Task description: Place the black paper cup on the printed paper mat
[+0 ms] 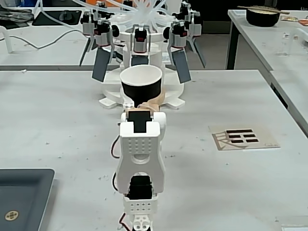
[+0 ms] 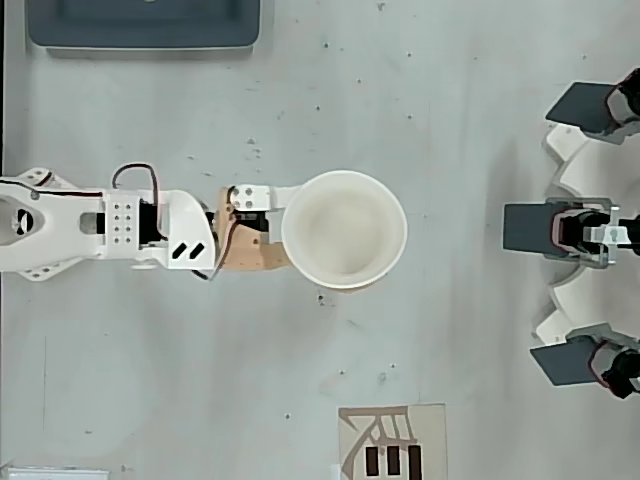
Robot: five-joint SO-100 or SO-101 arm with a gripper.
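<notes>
— Where are your 2 cameras?
— Your fixed view sits high behind the arm, facing along it. Your overhead looks straight down; both share the mat.

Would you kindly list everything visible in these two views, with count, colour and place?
Paper cup: one, black outside, white inside; held upright at the arm's tip, mid-table.
Paper mat: one, beige with black bars; flat on the table, right of the arm in the fixed view, bottom edge in the overhead view.
Tray: one, dark grey; lower left corner in the fixed view.
White machine with dark paddles: one; beyond the cup in the fixed view.
Black bowl: one; on the side table, upper right.
Table: one, light grey.
Arm: one, white.
Gripper: one, tan jaws closed around the cup.
</notes>
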